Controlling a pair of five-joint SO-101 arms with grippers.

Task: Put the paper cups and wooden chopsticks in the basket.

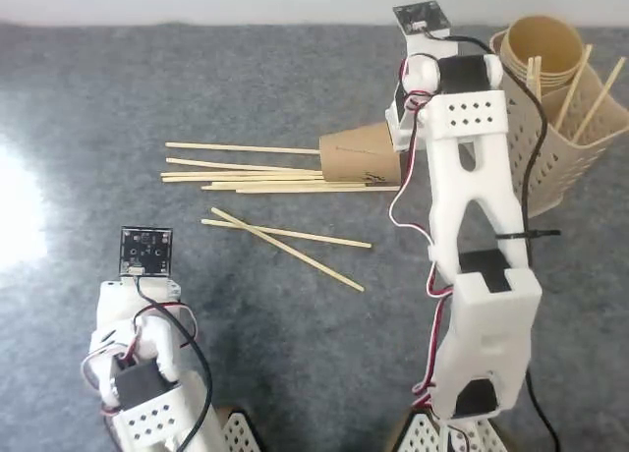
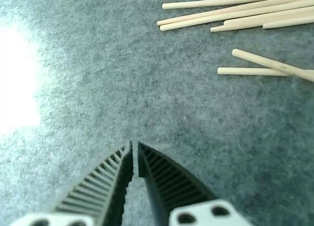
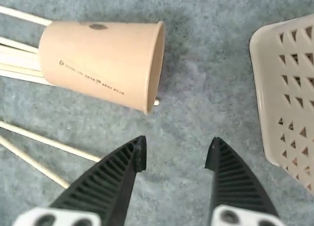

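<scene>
A tan paper cup lies on its side over a bundle of wooden chopsticks. Two more chopsticks lie crossed nearer the front. The beige basket at the far right holds paper cups and several chopsticks. My right gripper is open, a little short of the lying cup's rim, between cup and basket. The left gripper is shut with nothing in it, over bare carpet at the front left.
Everything rests on grey carpet. The right arm stretches from the front edge to beside the basket. A bright glare marks the left side.
</scene>
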